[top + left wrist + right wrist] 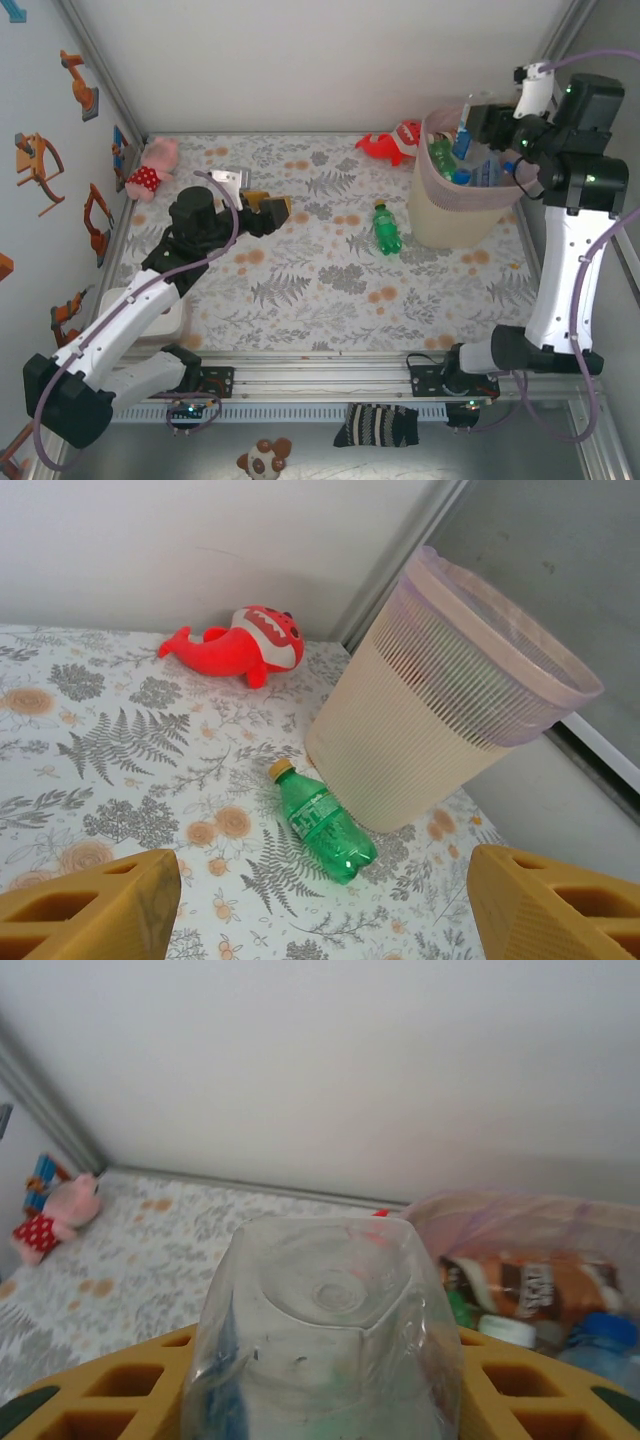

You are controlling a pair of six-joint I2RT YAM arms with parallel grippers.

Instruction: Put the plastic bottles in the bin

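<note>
one green bottle (386,228) lies on its side on the flowered table (320,290), just beside the bin (450,215) and well apart from the left gripper (268,208). in the left wrist view it sits ahead of the two yellow fingers (90,905), between them and touching neither, with its cap pointing away from the gripper. a clear bottle (325,1360) sits between the fingers of the right gripper (478,122), base toward the wrist camera, above the level of the bin's rim. bin: upright, lined with a pink bag (540,650), holding several bottles, among them a brown-labelled bottle (520,1285) and blue-capped ones. left gripper: spread wide, grasping nothing. right gripper: clenched on the clear bottle. a red toy (395,142) and a pink plush toy (155,168) lie along the far edge.
</note>
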